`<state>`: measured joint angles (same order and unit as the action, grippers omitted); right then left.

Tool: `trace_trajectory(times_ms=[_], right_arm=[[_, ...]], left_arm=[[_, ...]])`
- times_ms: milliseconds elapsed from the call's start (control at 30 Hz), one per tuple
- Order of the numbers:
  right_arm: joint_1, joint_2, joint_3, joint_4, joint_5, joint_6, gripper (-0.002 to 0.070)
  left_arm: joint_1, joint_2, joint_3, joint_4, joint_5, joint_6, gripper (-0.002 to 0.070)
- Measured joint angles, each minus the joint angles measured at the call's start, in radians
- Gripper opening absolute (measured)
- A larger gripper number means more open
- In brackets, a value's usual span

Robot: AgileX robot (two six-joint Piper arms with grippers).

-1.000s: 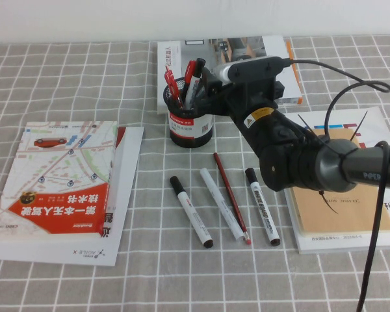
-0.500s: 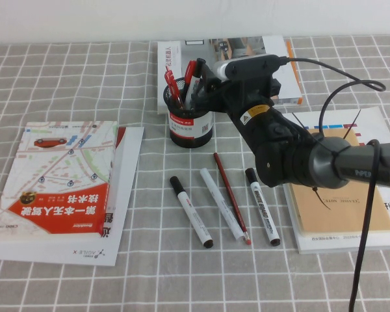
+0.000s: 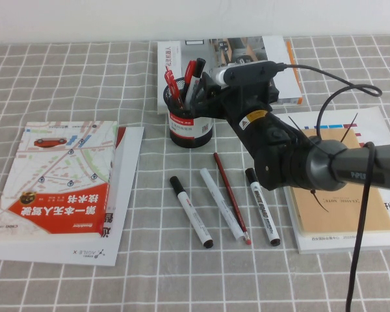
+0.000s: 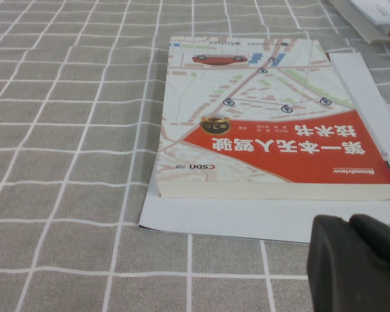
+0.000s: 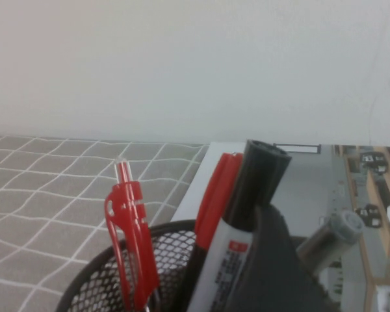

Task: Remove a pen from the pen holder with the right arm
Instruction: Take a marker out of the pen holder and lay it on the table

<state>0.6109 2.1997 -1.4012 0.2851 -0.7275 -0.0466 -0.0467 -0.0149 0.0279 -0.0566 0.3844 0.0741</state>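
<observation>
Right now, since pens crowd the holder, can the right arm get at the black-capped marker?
Probably yes: the right gripper is at the pen holder rim beside the black-capped marker, nothing between. Left gripper hangs by the book.

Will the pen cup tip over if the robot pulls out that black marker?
Probably not: the pen holder looks wide and stands flat. The black marker stands loose, so it should slide out. The right gripper is at its rim; the left gripper hovers near the book.
</observation>
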Motion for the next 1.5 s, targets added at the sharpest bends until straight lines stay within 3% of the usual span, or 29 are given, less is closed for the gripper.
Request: trace_trajectory(times_ms=[967, 1100, 1500], right_arm=[[0.000, 0.058, -0.088, 0.017, 0.026, 0.047, 0.0337], [0.000, 0.058, -0.090, 0.017, 0.029, 0.047, 0.0304], [0.000, 0.058, -0.090, 0.019, 0.029, 0.047, 0.0109]], left_arm=[[0.000, 0.000, 0.000, 0.000, 0.000, 0.000, -0.0003], [0.000, 0.000, 0.000, 0.000, 0.000, 0.000, -0.0003], [0.000, 0.000, 0.000, 0.000, 0.000, 0.000, -0.0003]])
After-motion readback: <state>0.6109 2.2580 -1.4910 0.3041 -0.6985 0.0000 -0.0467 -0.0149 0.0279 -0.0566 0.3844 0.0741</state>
